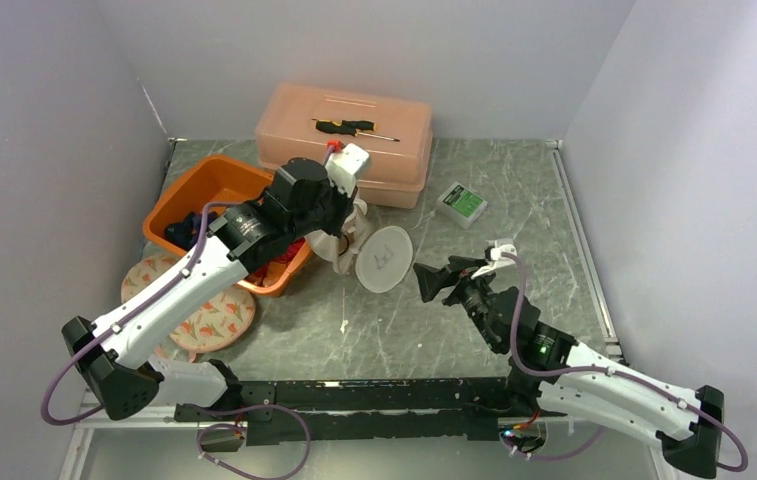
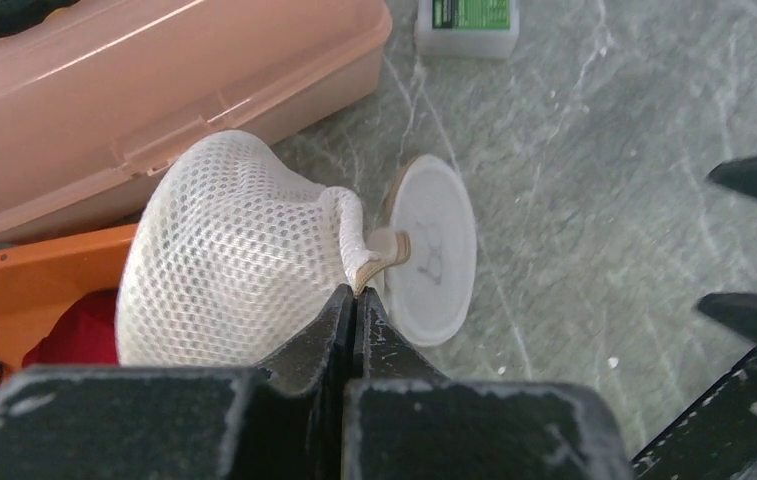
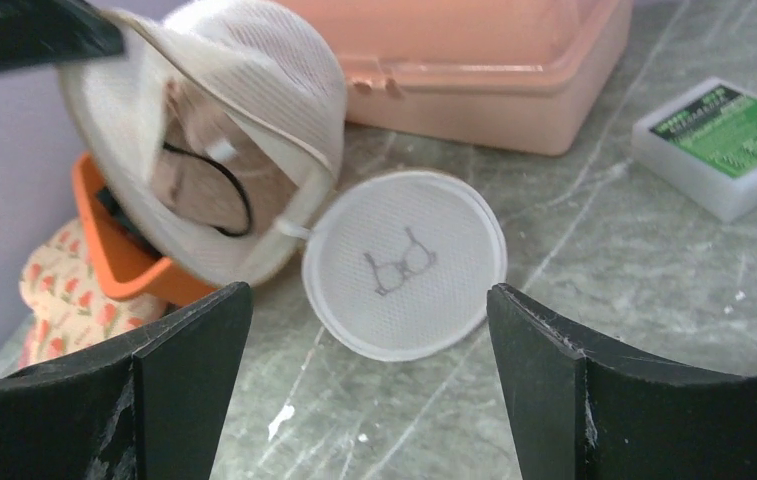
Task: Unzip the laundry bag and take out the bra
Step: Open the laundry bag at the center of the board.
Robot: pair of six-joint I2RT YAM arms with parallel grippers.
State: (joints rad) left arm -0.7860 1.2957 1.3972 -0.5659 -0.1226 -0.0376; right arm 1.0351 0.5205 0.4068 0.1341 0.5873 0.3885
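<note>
- Well, my left gripper (image 2: 354, 298) is pinched tight on the rim of the laundry bag (image 2: 224, 250), holding it up with its mouth turned toward my other hand.
- My right gripper (image 3: 366, 300) is spread wide and holds nothing; the bag hangs ahead of it, up and to the left of its jaws.
- The round zip flap (image 3: 404, 265) dangles open straight ahead between my right jaws, so I judge the unzipping done.
- The bra (image 3: 199, 165) sits just inside the bag's mouth, beige and padded, with a black strap (image 3: 244, 195) looping across its front.
- I expect it to be light, soft and crushable: the cup should fold under my fingers, so a firm close should do no harm.
- The mesh is limp, and a hook or strap may snag on it, so the pull should be slow and straight out of the mouth toward me.
- The best hold looks like the padded cup edge nearest the opening, past the bag's rim, taking care not to pinch mesh with it.
- The strap alone is thin and may stretch or slip.
</note>
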